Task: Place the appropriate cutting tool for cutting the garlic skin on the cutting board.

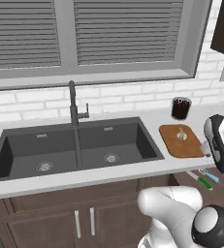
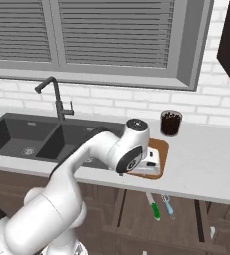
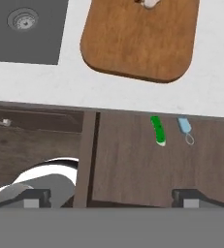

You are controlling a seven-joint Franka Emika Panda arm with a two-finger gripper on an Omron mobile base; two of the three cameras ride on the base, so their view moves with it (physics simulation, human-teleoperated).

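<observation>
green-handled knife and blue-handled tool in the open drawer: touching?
Apart. The hand view shows bare brown drawer floor between the slim green-handled knife and the light-blue-handled tool; the right base view shows the same gap.

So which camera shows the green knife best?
The right base view: the green knife lies whole and unobstructed in the open drawer. Both base views show it small and low, beside the blue tool.
</observation>
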